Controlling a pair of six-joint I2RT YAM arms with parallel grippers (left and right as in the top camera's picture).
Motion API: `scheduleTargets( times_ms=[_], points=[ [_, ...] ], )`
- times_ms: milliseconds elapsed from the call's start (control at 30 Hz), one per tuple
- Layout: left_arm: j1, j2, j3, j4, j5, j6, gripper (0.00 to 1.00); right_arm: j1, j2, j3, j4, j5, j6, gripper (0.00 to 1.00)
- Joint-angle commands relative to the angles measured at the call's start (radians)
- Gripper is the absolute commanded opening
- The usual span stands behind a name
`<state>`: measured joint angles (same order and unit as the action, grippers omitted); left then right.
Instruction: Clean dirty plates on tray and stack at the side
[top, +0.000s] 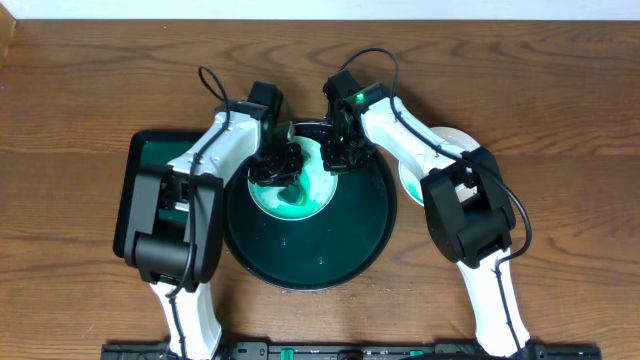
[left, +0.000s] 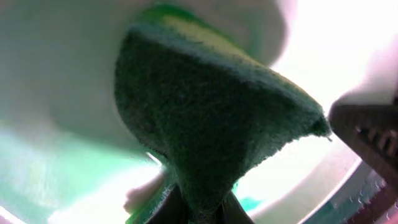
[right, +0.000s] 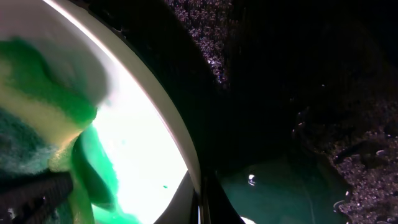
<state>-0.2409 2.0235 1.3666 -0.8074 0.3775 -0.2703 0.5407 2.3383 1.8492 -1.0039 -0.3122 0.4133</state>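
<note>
A brown wooden table (top: 90, 80) fills the scene, with a strip of white wall (top: 330, 8) along its far edge. The round tray (top: 300, 260) sits centre-near, a rectangular tray (top: 150, 150) just to its left. A green-smeared plate (top: 318, 185) lies in the round tray's far part; another plate (top: 445, 145) rests to the right. The left gripper (top: 280, 170) pinches a green sponge (left: 211, 124) against the smeared plate; the right gripper (top: 338, 155) clamps its rim.

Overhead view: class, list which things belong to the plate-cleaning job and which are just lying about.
Part of the job:
- smeared plate on the round tray
- green sponge held in the left gripper
- white plate to the right of the round tray, partly under the right arm

Lying about:
- rectangular green tray at left, partly under the left arm
</note>
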Motion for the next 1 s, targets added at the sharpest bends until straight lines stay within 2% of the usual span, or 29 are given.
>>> scheduleTargets(
  times_ms=[0,233,600,667,767,967],
  points=[
    [0.016,0.028,0.04,-0.042,-0.323,-0.136,0.07,0.003,0.025,-0.026,-0.011,0.053,0.008,0.01],
    [0.028,-0.042,0.181,-0.216,-0.58,-0.17,0.07,0.003,0.025,-0.026,-0.011,0.053,0.008,0.01],
    [0.056,-0.281,0.203,-0.298,-0.588,-0.17,0.07,0.006,-0.022,-0.02,-0.012,0.013,-0.119,0.01],
    [0.076,-0.32,0.203,-0.307,-0.588,-0.17,0.07,0.011,-0.053,-0.02,-0.011,0.066,-0.12,0.01],
    [0.124,-0.372,0.203,-0.31,-0.588,-0.169,0.07,0.043,-0.153,-0.02,-0.01,0.256,-0.123,0.01],
    [0.181,-0.374,0.196,-0.311,-0.588,-0.169,0.07,0.119,-0.287,-0.02,-0.032,0.581,-0.123,0.01]
  ],
)
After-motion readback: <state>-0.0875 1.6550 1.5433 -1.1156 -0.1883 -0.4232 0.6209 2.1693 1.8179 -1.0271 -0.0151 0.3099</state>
